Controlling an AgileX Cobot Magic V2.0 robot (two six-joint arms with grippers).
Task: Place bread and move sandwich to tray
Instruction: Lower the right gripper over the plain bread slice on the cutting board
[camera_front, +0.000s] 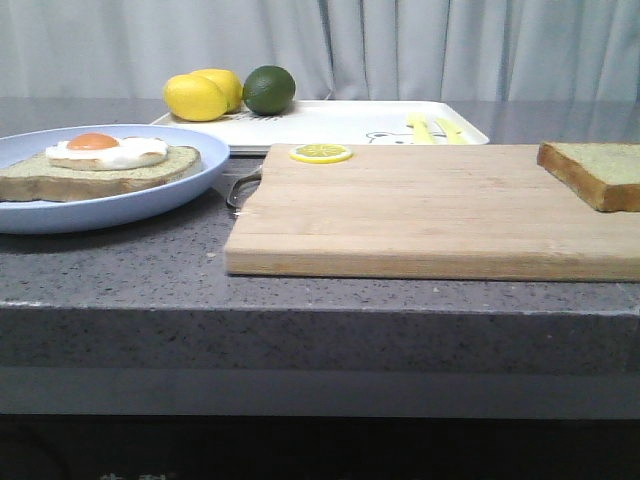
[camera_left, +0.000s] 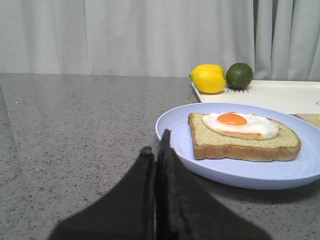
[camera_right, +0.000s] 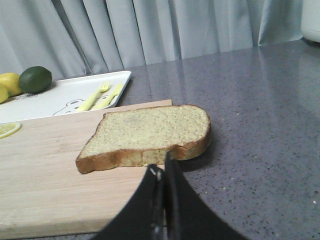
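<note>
- Right gripper (camera_right: 162, 172) is pinched closed, empty, with the bread (camera_right: 150, 132) just ahead of its tips on the board (camera_right: 45, 175).
- Left gripper (camera_left: 156, 152) closed too, sandwich (camera_left: 245, 137) just beyond.
- Risk: closed jaws would probably just shove the bread off the board's edge.

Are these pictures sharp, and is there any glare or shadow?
Front view: soft, even light, a faint shadow under the wooden cutting board. Right wrist view: pale glare on the grey stone counter. Left wrist view: the shut black left gripper looks blurred.
</note>
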